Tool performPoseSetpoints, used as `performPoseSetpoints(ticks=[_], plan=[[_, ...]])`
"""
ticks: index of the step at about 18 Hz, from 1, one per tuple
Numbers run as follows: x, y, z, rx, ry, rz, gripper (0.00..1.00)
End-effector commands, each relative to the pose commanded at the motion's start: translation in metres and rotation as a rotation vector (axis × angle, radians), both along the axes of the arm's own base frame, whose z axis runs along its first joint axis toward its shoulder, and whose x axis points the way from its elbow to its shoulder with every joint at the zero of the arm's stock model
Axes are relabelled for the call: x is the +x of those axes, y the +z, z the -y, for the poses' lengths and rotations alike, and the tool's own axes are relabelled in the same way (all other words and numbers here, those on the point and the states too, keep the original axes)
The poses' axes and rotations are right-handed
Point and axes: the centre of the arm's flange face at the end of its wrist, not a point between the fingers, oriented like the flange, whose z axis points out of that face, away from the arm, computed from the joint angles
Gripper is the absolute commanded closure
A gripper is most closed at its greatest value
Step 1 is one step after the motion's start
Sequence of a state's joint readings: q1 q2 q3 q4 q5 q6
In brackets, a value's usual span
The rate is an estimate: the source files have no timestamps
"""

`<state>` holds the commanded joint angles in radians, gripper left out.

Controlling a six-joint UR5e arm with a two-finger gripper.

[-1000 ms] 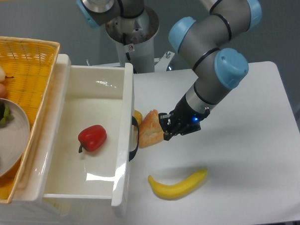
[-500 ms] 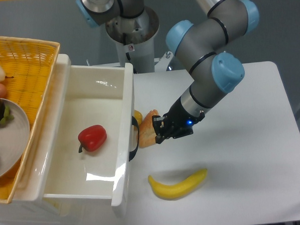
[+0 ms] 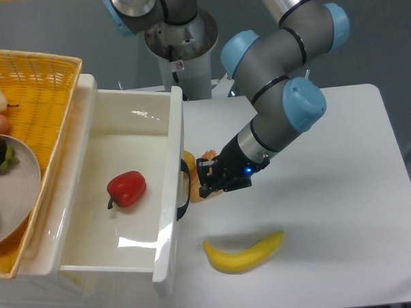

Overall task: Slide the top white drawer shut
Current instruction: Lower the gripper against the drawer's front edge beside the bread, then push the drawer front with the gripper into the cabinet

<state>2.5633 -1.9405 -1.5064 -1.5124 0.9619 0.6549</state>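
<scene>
Top white drawer (image 3: 125, 191) pulled fully out; gripper (image 3: 205, 181) at its handle (image 3: 183, 190), orange pastry (image 3: 205, 174) on the table below, grip state unclear.

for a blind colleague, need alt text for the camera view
A robot arm's gripper reaches toward the black handle of an open white drawer holding a red pepper. A banana lies on the white table.

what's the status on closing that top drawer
Gripper at the drawer front, fingers' state unclear. Top white drawer wide open, red pepper inside. Orange pastry on the table below the gripper.
</scene>
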Motion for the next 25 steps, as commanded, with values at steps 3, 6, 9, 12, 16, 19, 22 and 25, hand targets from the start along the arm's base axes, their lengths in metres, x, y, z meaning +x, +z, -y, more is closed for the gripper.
performPoseSetpoints(ticks=[3, 6, 9, 12, 16, 19, 22, 25], plan=[[0.001, 0.0, 0.001, -0.002, -0.002, 0.004, 0.89], [0.003, 0.0, 0.0, -0.002, -0.005, 0.01, 0.89], [0.006, 0.002, -0.002, 0.003, -0.008, 0.013, 0.89], [0.008, 0.002, -0.004, 0.004, -0.011, 0.014, 0.89], [0.011, 0.007, -0.003, 0.005, -0.011, 0.02, 0.9], [0.016, 0.009, -0.005, 0.005, -0.017, 0.023, 0.89], [0.022, 0.01, -0.009, 0.005, -0.029, 0.023, 0.89], [0.027, 0.01, -0.012, 0.004, -0.037, 0.024, 0.89]])
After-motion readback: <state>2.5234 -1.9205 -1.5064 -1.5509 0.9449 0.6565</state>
